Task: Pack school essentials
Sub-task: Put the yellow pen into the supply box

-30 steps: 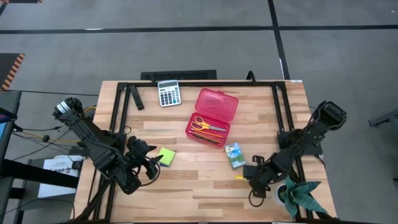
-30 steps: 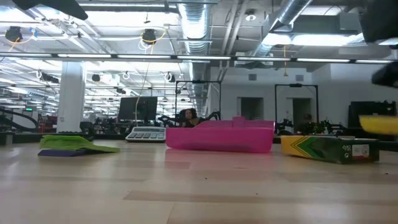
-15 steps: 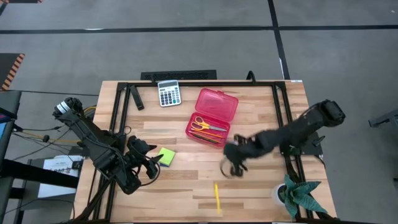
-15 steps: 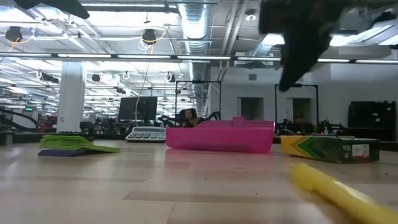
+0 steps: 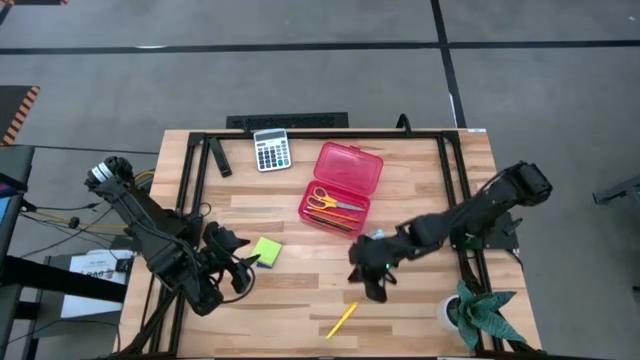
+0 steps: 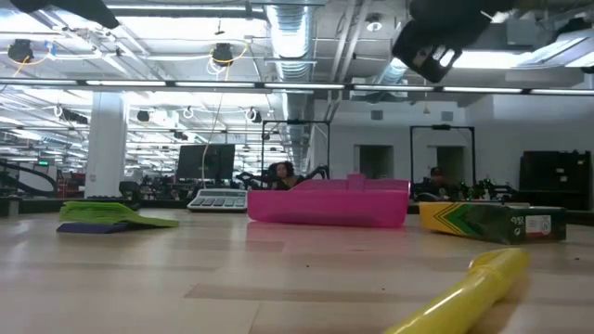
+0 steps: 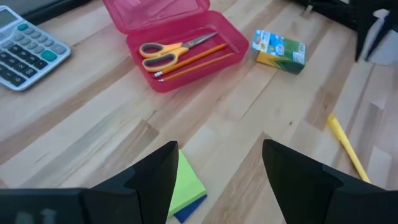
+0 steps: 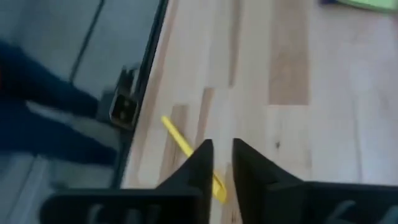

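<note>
Since the yellow pencil (image 5: 341, 320) lies loose on the near boards, just near-left of my right gripper (image 5: 372, 280), that gripper holds nothing; it is nearly closed. The pencil looks light, stiff and smooth, likely to roll, so I would pinch it mid-shaft, across its length. My left gripper (image 5: 240, 265) waits part open beside the lime-green sticky-note pad (image 5: 267, 251), near left. No writing on the small green-blue carton (image 7: 278, 51) is legible to me.
</note>
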Tool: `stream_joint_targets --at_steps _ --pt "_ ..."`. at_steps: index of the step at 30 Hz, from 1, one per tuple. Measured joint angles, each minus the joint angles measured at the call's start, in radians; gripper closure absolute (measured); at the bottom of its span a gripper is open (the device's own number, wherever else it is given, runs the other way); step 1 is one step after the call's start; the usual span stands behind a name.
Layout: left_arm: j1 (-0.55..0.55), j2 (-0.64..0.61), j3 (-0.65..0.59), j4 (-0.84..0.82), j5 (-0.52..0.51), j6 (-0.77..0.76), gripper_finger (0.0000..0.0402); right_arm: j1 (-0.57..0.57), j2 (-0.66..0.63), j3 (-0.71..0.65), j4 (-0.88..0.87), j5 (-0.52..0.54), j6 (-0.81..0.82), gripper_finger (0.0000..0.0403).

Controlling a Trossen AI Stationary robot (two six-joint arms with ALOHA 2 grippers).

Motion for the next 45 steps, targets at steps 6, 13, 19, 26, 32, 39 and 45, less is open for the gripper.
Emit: stream_joint_targets --at_steps 6,13,19,26,32,39,45 --pt "0.001 0.0 0.0 0.0 0.017 -0.001 0.0173 0.098 0.104 -0.001 0.061 0.031 -0.201 0.0273" --pt "0.002 0.0 0.0 0.0 0.018 -0.018 0.0173 0.107 0.246 -0.001 0.176 0.022 -0.274 0.0167" --pt "0.006 0.0 0.0 -0.002 0.02 -0.054 0.0173 0.111 0.344 -0.001 0.254 -0.039 -0.363 0.0159" --pt "0.03 0.0 0.0 -0.003 0.022 -0.091 0.0173 0.147 0.375 -0.048 0.374 -0.047 -0.432 0.0187" --pt "0.071 0.0 0.0 -0.002 0.021 -0.105 0.0173 0.132 0.4 -0.167 0.589 -0.019 -0.398 0.0189" --pt "0.116 0.0 0.0 -0.002 0.038 -0.096 0.0173 0.135 0.505 -0.27 0.839 0.0 -0.376 0.0192" --pt "0.153 0.0 0.0 -0.003 0.045 -0.056 0.0173 0.167 0.588 -0.267 0.959 0.156 -0.299 0.0212"
